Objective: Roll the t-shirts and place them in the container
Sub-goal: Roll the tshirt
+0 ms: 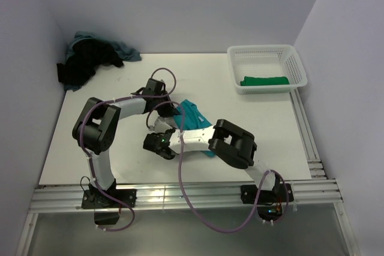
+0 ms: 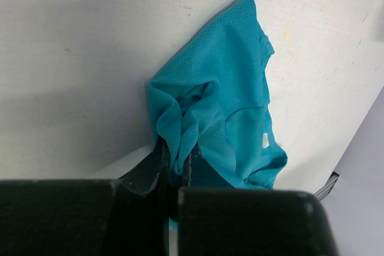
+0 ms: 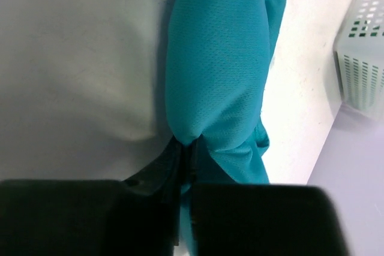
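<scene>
Right claw point(image 3: 186, 148) clamps teal t-shirt point(image 3: 216, 58); left claw point(image 2: 177, 163) too, both reaching inward.

I can read no text, label, brand mark or number in any of my three views.
</scene>
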